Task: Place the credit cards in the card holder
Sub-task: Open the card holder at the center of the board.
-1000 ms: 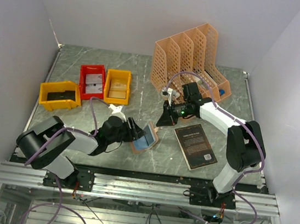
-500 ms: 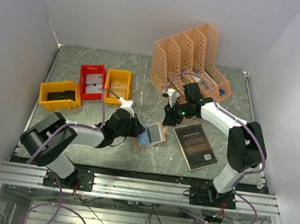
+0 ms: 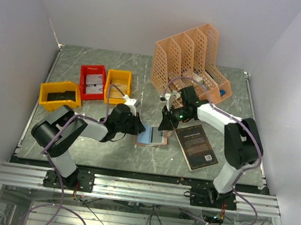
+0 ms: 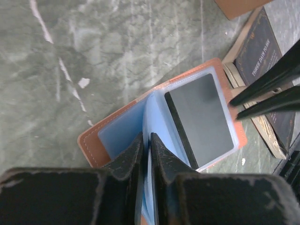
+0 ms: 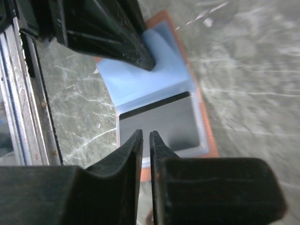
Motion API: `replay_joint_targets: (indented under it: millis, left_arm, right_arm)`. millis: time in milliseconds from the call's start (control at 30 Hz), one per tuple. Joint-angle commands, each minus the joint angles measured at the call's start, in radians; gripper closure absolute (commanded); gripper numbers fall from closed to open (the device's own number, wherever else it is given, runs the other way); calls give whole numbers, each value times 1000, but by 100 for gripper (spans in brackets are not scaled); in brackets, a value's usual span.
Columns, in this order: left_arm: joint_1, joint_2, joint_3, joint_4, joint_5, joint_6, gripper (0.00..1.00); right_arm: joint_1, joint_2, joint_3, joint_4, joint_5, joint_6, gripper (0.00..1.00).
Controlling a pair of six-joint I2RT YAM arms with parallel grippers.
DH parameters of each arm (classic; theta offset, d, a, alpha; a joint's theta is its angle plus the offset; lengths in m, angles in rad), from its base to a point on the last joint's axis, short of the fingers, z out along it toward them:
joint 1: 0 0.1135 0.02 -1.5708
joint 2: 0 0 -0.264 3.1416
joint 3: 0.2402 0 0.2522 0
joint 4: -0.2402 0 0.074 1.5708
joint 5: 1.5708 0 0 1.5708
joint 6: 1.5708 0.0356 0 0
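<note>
— Salmon-pink on the grey marble: is that the holder (image 3: 152,136)?

— Yes. It lies open and flat on the table (image 3: 144,73), near the middle, between the two arms, with its pale blue inside turned up.

— What is the left gripper (image 4: 146,140) doing?

— Its fingers are pressed almost together on a blue leaf (image 4: 151,115) of the holder. The leaf stands up from the fold and runs in between them.

— And the card (image 4: 201,119)?

— One dark grey card sits in the clear sleeve on the half of the holder that lies next to the book (image 3: 196,146). The book is black and flat, and its corner is just beside the holder's edge.

— What about the right gripper (image 5: 146,138)?

— It hangs over that same half, fingers pointing down at the card. They are nearly together, with only a thin slit between them, and I see nothing in the slit. From the left wrist view the tips are at the card's outer edge. Whether they touch it I cannot tell.

— What else is on the table?

— A peach lattice organizer (image 3: 194,57) stands at the back right. A red bin (image 3: 81,80) sits at the back left with yellow bins (image 3: 108,87) either side of it, well apart from the holder.
</note>
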Motion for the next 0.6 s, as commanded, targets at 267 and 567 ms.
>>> replay_joint_targets:
  millis: [267,567]
  left_arm:
    - [23,-151,10,-248,-143,28,67]
    - [23,-377,6,-307,-107,10,70]
  right_arm:
    - [109,198,49,13,83,128,97]
    - [123,185,61,-7,19,91,95]
